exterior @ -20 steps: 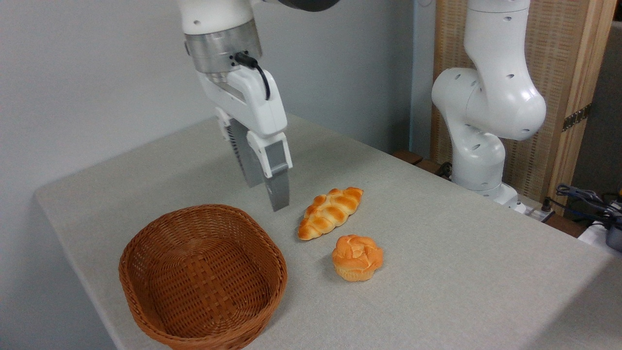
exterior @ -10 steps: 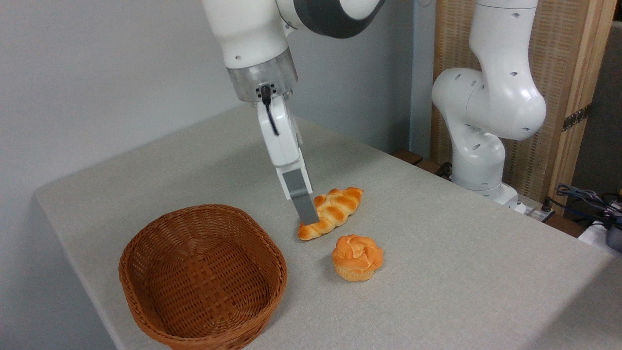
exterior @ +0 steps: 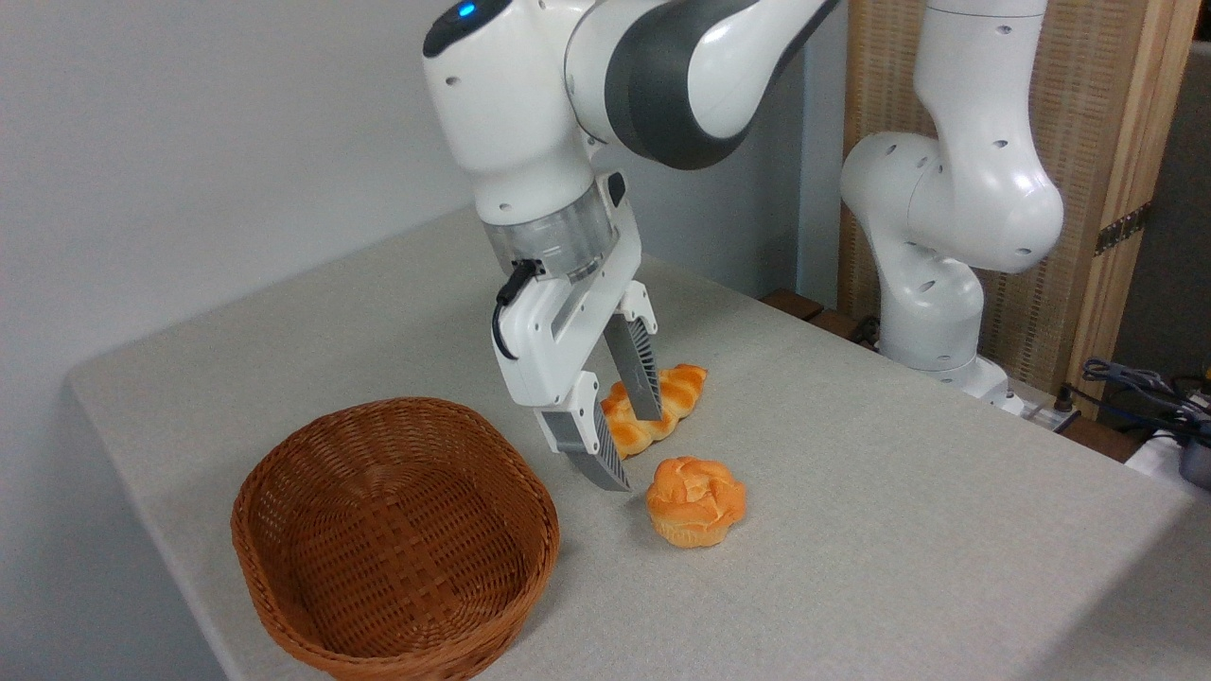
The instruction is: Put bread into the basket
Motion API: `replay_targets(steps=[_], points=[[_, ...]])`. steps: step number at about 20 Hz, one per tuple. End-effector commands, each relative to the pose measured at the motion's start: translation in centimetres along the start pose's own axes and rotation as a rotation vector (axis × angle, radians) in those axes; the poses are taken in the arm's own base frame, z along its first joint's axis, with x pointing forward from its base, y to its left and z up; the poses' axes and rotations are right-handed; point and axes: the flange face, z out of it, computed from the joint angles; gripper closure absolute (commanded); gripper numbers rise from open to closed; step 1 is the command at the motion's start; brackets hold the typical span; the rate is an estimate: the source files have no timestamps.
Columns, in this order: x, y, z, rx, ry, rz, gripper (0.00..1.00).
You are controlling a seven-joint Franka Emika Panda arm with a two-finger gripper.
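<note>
The bread [exterior: 695,499], a small round golden bun with a knotted top, sits on the table right of the basket [exterior: 407,407], an oval brown wicker one with nothing in it. My gripper [exterior: 630,446] is open and low over the table, just up and left of the bread and not touching it. Its two grey fingers [exterior: 605,462] stand around the near end of a longer braided loaf [exterior: 679,386], which they partly hide. Whether they touch that loaf I cannot tell.
The grey cloth table [exterior: 899,530] ends close to the basket's left and front sides. The arm's white base [exterior: 932,284] stands behind the table's right back edge. Cables [exterior: 1145,388] lie at the far right.
The gripper has turned, come down and moved right towards the breads, and its fingers now show spread apart over the braided loaf. Neither bread nor the basket has moved.
</note>
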Motion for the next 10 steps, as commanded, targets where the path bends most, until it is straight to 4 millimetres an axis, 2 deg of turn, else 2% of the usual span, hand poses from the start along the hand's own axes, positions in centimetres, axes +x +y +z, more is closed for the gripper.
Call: replay_targets(steps=[1,4,10], points=[[-1.3,0.8,0.8,-0.004,-0.007,0.040,0.00],[-2.4,1.3,1.5,-0.033,-0.027,0.050,0.00],[-2.4,1.3,4.0,-0.092,-0.046,0.066,0.00]])
